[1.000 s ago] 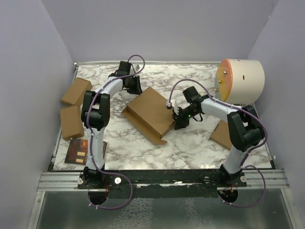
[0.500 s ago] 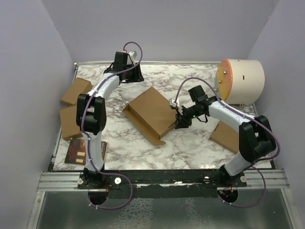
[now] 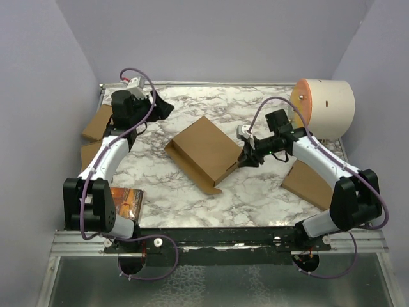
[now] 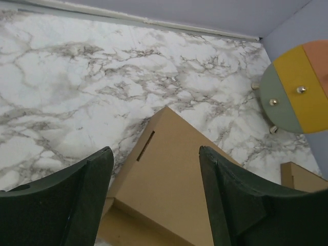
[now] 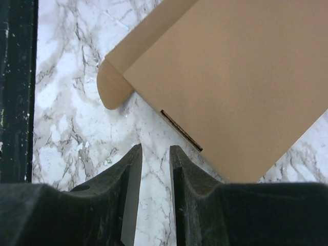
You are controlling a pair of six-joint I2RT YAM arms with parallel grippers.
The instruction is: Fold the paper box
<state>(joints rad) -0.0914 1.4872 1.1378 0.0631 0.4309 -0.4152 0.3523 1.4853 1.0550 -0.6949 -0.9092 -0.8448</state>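
Left jaws have withdrawn far-left, wide open, empty. Right jaws, narrowly parted, empty, sit beside the paper box (image 3: 203, 151).

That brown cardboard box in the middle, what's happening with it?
Two robot arms are folding the brown corrugated cardboard mailer box lying on the white marble table. Neither holds it now. The right gripper, jaws barely apart and empty, is poised just off its right edge; the left gripper is wide open, up near the far left corner.
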